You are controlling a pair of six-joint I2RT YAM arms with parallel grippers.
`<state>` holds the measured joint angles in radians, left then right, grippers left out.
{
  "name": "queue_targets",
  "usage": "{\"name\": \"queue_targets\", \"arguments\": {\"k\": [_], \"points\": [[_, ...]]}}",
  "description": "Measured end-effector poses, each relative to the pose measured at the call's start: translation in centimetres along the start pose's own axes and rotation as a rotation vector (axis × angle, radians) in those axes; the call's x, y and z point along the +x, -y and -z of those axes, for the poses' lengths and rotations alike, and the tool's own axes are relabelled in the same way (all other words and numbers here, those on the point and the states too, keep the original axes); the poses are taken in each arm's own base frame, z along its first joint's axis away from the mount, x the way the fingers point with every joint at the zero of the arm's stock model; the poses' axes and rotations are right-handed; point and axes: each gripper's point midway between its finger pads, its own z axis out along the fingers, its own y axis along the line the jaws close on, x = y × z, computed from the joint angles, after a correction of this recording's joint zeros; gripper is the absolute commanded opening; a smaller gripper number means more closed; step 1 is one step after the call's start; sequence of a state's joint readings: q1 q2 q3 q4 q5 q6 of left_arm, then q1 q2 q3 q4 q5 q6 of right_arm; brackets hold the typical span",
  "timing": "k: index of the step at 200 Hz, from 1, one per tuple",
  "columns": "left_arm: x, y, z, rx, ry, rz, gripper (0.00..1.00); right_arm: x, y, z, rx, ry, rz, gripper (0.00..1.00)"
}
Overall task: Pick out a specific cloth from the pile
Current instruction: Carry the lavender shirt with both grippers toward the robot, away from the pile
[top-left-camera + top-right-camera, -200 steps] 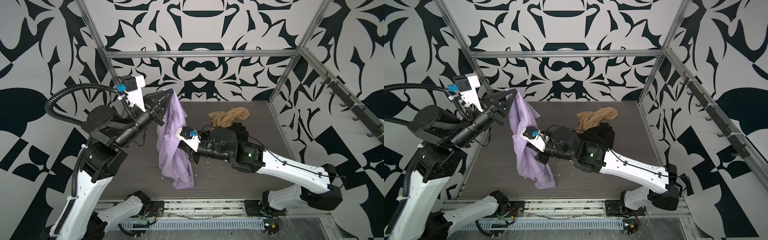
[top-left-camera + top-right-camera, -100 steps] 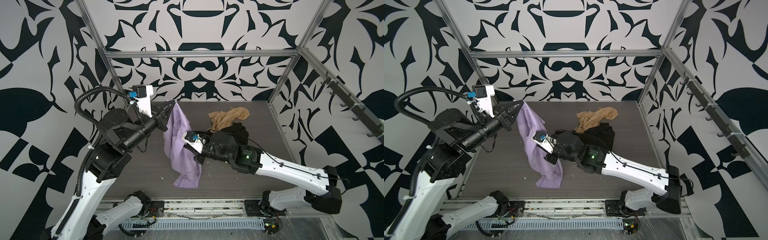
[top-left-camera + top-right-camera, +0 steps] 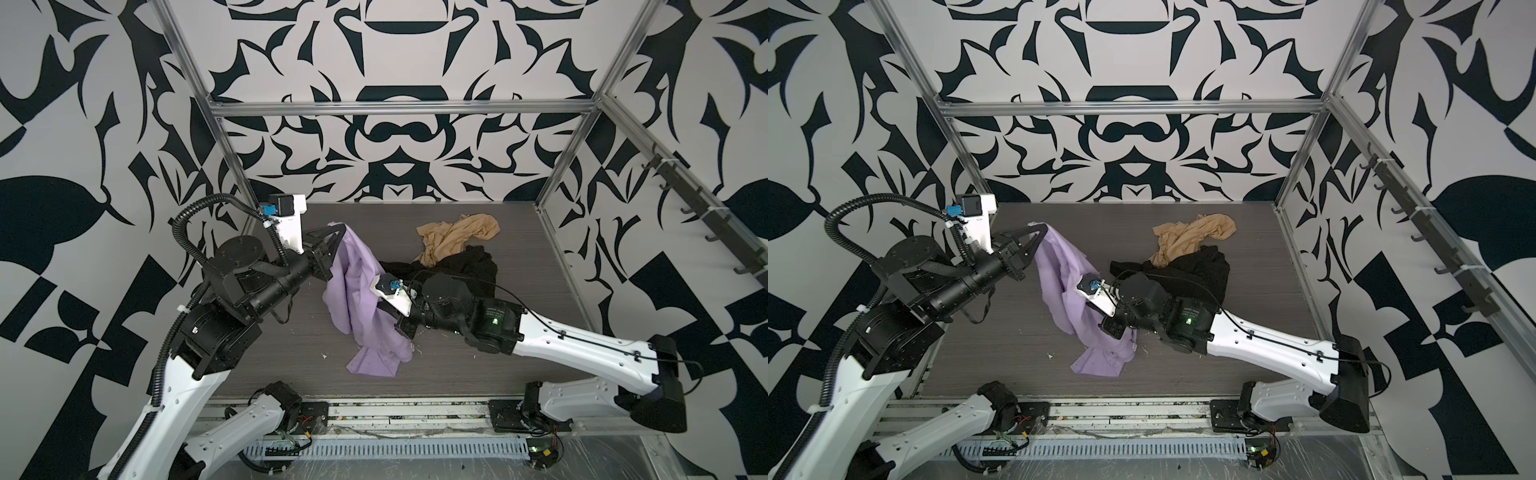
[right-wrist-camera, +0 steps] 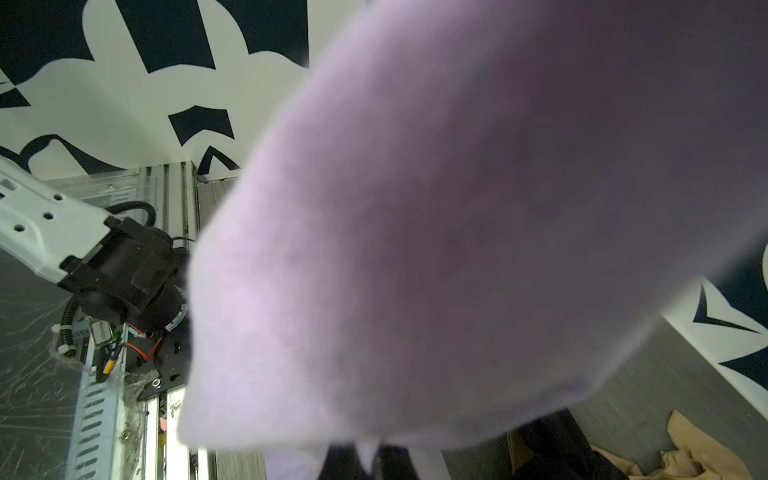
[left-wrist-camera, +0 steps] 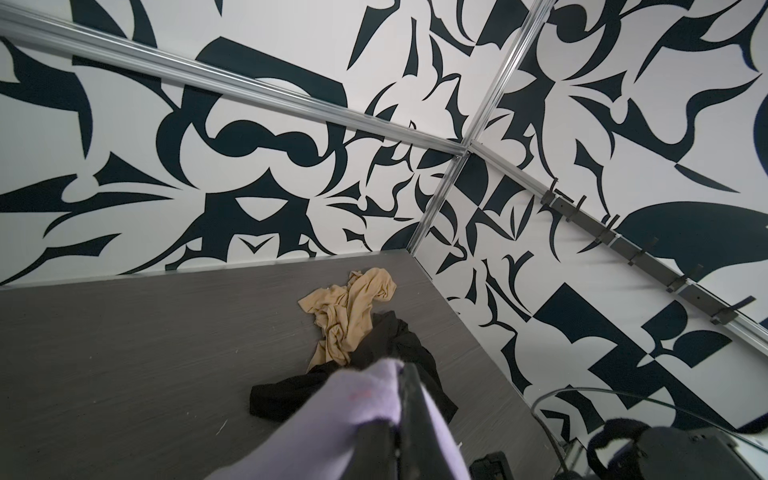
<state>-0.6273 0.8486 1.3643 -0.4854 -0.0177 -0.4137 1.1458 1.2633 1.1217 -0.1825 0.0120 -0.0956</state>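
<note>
Because the task is to part 1 garment from 2 others, the lilac cloth is held away from the rest of the pile. The left fingers are pressed together on its top corner, raised above the worktop, so the fabric hangs in a long drape. The left wrist view shows that corner pinched against a dark finger. The right fingers are mostly buried in the folds lower down. They read as closed on a bunch of the same cloth, which would explain the gather there, and in the right wrist view lilac fabric covers most of the lens. Gripping at 2 places seems meant to spread the garment and control its loose length. In both top views its lower end lies crumpled on the worktop near the front edge. The tan-beige cloth and the black cloth lie touching each other toward the back right corner. A black strip reaches toward the lilac drape, and I cannot tell whether it touches. The separation looks nearly complete.
</note>
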Motion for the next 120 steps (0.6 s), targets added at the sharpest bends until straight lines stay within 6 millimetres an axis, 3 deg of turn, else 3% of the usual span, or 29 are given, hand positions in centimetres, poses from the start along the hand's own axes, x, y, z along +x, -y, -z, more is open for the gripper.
{"name": "queue_targets", "arguments": {"k": [78,120], "points": [[0.8,-1.1,2.3,-0.061,-0.017,0.023,0.00,2.5,-0.5,-0.9,-0.017,-0.056,-0.037,0.00],[4.0,-3.0,2.2,-0.115,-0.072,0.055,0.00,3.7,-0.8,-1.8,-0.029,-0.084,-0.048,0.00]]}}
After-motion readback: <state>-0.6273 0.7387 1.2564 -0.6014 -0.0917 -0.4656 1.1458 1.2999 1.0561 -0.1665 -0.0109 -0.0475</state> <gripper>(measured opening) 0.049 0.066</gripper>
